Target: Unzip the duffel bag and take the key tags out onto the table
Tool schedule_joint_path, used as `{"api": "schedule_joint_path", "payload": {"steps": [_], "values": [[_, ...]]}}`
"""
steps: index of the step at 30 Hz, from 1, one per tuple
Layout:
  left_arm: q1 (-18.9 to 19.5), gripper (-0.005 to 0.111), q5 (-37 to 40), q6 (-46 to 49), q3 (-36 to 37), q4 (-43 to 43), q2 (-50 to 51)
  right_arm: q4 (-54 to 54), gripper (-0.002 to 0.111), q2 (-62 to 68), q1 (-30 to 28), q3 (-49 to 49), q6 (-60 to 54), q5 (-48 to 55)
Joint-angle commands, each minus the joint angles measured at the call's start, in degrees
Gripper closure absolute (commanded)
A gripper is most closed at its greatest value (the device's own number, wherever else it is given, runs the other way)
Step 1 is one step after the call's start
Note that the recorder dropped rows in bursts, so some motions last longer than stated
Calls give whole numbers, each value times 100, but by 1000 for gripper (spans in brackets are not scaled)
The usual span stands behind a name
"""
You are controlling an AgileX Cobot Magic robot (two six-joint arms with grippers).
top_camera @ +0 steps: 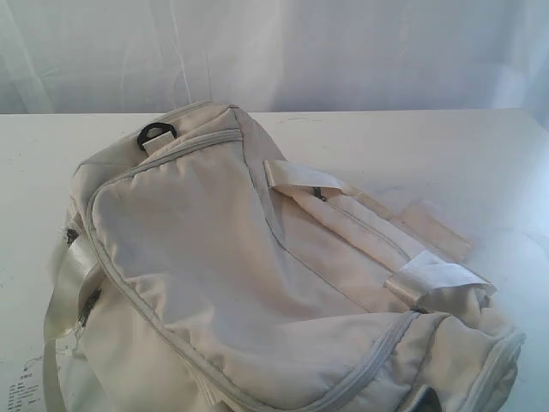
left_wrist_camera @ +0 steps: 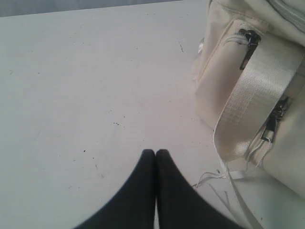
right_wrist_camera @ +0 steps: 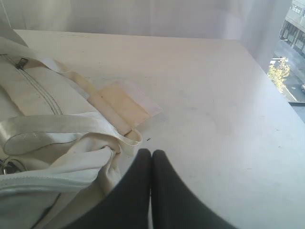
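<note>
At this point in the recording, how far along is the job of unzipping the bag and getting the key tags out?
Nothing looks done: the duffel bag lies on the table with its grey zipper closed, and no key tags show. Nothing is in hand: the left gripper and right gripper are shut and empty, beside the bag. Unzipping, pulling the tags out and laying them down all remain.

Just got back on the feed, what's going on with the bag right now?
Nothing is being handled yet. The cream fabric duffel bag lies on the white table, and the grey zipper seen from the right wrist looks closed. The left gripper and right gripper are each shut and empty, one at each end of the bag, touching neither fabric nor strap. The key tags are not in view.
</note>
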Motion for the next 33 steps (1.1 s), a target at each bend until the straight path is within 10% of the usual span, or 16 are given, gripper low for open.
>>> {"api": "schedule_joint_path", "payload": {"steps": [1, 33], "values": [[1, 107, -7, -28, 26, -15, -25, -14, 108, -27, 10, 12, 32, -17], [1, 107, -688, -28, 26, -15, -25, -54, 108, -27, 10, 12, 0, -116]]}}
